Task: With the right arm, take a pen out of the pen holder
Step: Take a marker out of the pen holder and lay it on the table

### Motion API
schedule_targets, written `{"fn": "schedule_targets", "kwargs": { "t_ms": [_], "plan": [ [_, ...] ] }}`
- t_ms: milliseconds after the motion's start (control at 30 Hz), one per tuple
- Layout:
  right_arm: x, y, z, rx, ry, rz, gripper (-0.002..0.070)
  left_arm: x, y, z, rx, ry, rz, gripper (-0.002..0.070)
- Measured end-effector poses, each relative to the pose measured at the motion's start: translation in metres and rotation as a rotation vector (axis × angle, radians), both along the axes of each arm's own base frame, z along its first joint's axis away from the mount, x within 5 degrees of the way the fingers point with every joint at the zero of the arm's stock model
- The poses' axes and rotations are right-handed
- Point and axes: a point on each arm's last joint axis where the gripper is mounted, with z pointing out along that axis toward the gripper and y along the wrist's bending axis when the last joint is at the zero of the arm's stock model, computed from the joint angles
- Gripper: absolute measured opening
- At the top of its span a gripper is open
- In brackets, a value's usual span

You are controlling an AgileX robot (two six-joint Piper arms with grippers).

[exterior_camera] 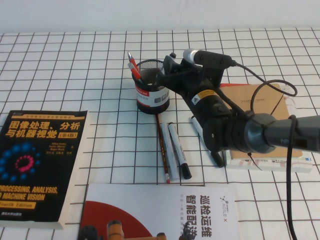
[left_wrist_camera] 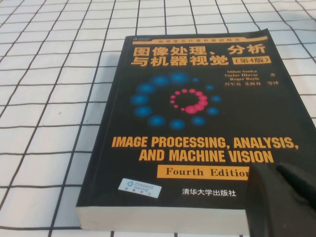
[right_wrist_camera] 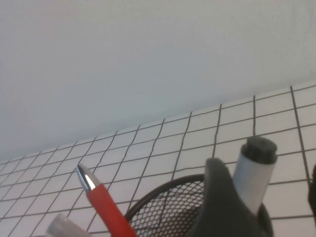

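While right claw [exterior_camera: 164,68] gapes over pen holder [exterior_camera: 152,100], left claw [left_wrist_camera: 282,197] in front of book [left_wrist_camera: 197,123]

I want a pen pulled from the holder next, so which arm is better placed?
Right. The right gripper is open over the pen holder, a white marker between its fingers. The left gripper hangs in front of the black book, far off.

Robotics lab, gridded cloth [exterior_camera: 60,60], vision textbook [exterior_camera: 37,165], pen holder [exterior_camera: 151,100]

3 books [exterior_camera: 42,160], 1 pen holder [exterior_camera: 152,100]
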Motion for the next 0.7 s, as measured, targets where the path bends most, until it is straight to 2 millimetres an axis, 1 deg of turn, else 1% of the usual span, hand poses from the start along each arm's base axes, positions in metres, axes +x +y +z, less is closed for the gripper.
{"fn": "schedule_targets", "kwargs": {
  "t_ms": [67,333,700],
  "plan": [
    [0.003,0.001,-0.002,0.000,0.006,-0.001,0.0343,0.000,0.000,0.000,0.000,0.000,0.000,-0.0005],
    [0.009,0.003,0.003,0.005,0.015,0.003,0.0343,0.000,0.000,0.000,0.000,0.000,0.000,-0.0004],
    [0.023,0.013,-0.003,0.006,0.031,0.012,0.0343,0.000,0.000,0.000,0.000,0.000,0.000,-0.0005]
  ]
}}
